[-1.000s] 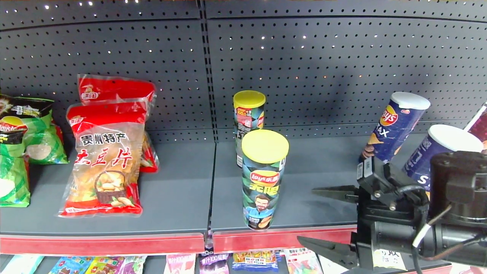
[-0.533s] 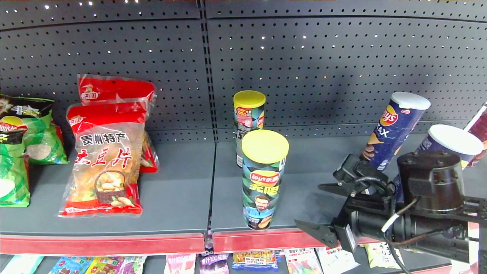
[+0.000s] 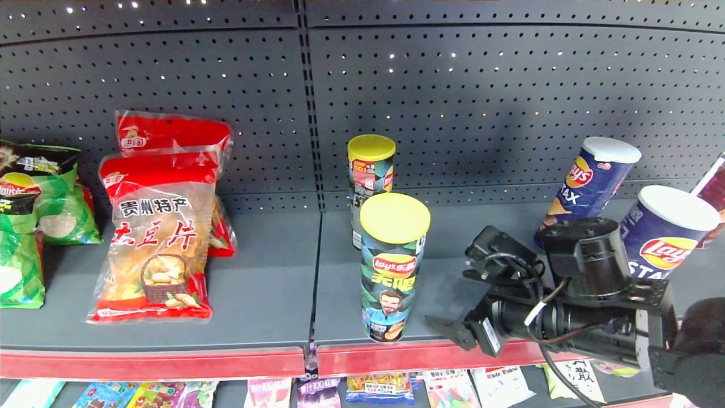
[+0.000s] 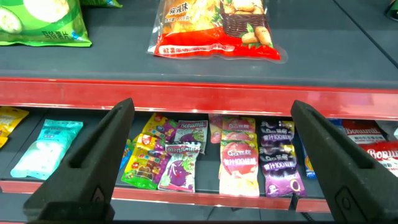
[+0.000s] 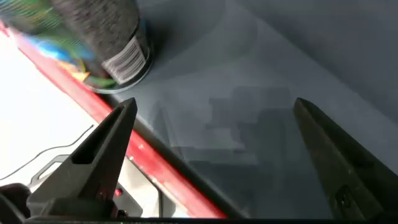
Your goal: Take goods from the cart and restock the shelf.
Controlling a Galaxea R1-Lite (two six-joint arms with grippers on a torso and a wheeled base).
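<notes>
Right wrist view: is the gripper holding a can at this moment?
No, the right gripper is open with nothing between its fingers, over the grey shelf, and the can stands apart from it.

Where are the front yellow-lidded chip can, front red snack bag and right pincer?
front yellow-lidded chip can point(image 3: 391, 277), head view, middle of its label
front red snack bag point(image 3: 156, 238), head view, middle of its face
right pincer point(image 5: 214, 106), right wrist view, midway between fingertips

A red snack bag point(image 3: 156, 238) is stood in front of a second red bag point(image 3: 170, 131), backed by the perforated grey panel point(image 3: 481, 102). Green bags point(image 3: 20, 266) are set just beside them. Small sweet packets point(image 4: 242, 155) are laid in rows lower down.
</notes>
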